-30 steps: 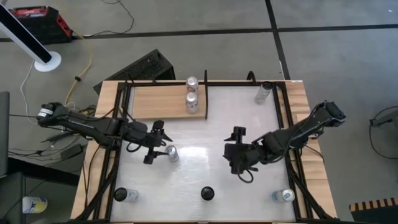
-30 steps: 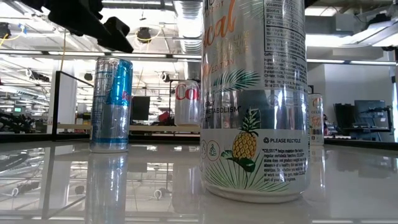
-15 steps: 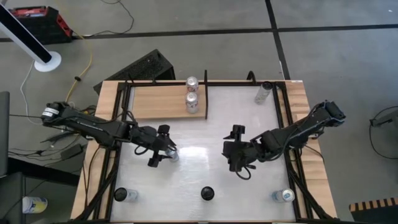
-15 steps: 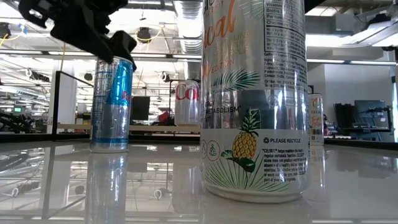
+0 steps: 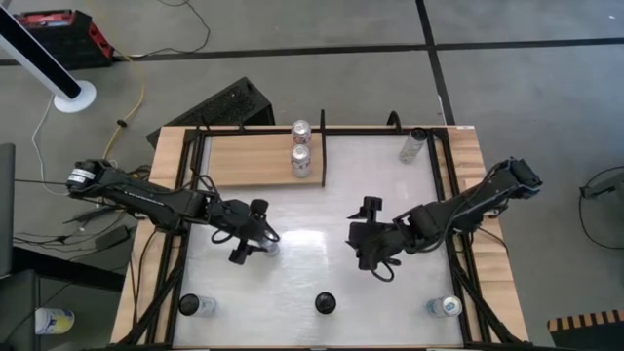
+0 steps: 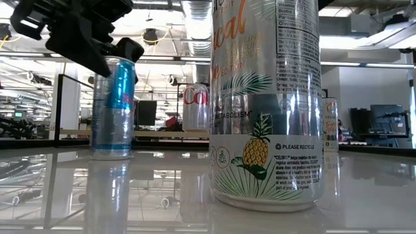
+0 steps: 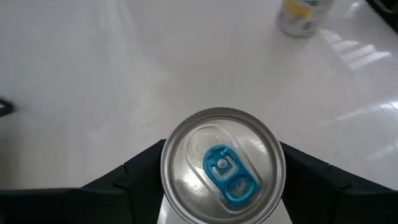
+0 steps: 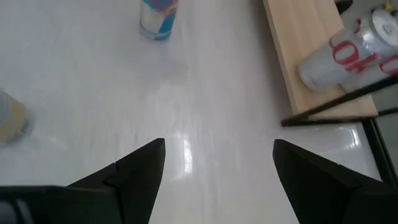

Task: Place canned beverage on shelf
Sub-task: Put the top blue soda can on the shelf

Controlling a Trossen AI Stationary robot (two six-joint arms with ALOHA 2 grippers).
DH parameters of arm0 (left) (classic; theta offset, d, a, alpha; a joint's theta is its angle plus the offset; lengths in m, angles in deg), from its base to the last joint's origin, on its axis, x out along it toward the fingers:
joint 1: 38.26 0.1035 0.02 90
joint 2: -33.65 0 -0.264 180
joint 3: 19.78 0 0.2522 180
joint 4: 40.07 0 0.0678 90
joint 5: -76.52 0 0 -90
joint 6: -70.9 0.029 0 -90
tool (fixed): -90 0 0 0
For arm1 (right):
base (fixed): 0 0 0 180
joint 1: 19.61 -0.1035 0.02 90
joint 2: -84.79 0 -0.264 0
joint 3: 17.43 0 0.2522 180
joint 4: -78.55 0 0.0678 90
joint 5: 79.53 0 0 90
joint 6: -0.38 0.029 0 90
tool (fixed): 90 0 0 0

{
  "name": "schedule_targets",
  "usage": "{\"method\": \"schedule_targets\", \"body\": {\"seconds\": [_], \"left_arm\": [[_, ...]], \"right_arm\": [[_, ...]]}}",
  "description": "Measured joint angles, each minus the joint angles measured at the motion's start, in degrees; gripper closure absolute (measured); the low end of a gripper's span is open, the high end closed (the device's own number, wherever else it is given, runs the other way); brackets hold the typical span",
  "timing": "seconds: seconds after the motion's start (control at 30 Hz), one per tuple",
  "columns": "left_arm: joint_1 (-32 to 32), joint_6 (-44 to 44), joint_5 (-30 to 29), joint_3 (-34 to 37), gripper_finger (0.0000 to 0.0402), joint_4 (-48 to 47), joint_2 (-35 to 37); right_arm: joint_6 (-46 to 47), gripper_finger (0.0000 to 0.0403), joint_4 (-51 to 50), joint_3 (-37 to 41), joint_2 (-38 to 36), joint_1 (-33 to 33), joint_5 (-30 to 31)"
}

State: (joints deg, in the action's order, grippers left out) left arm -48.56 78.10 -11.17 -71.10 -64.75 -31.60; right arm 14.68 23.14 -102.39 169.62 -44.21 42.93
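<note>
Left claw (image 5: 255, 234): fingers spread either side of the blue-tab can (image 7: 222, 165) at mid-counter, not visibly clamped; can upright on the white counter (image 5: 322, 200), lift not yet begun. Right claw (image 5: 369, 234): wide open, empty, waiting right of centre. Shelf (image 5: 249, 161), far left: two cans (image 5: 301, 154) already shelved.

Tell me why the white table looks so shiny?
High view: a bright glare patch lies on the glossy white table. Low view: the tabletop mirrors the tall silver pineapple-print can and the slim blue-and-silver can like water.
</note>
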Motion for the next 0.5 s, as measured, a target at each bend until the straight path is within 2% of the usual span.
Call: {"method": "schedule_targets", "body": {"seconds": [0.07, 0.23, 0.37, 0.5], "left_arm": [[0.00, 1.94, 1.74, 0.00, 0.0180, -0.15, 0.00], [0.00, 5.94, 4.63, 0.00, 0.0180, 0.22, 0.02], [-0.04, 7.15, 6.81, -1.76, 0.0180, -1.79, 0.00], [-0.78, 7.63, 7.89, -6.50, 0.0180, -3.20, 0.00]], "right_arm": [[-2.70, 0.0081, 5.74, 2.31, -0.04, 0.00, -0.08], [-9.96, 0.0081, 24.47, 9.71, 0.01, 0.27, -4.95], [-15.53, 0.0081, 43.22, 16.70, 0.03, 1.55, -12.14], [-17.66, 0.0081, 60.22, 23.21, 0.09, 6.04, -21.41]]}}
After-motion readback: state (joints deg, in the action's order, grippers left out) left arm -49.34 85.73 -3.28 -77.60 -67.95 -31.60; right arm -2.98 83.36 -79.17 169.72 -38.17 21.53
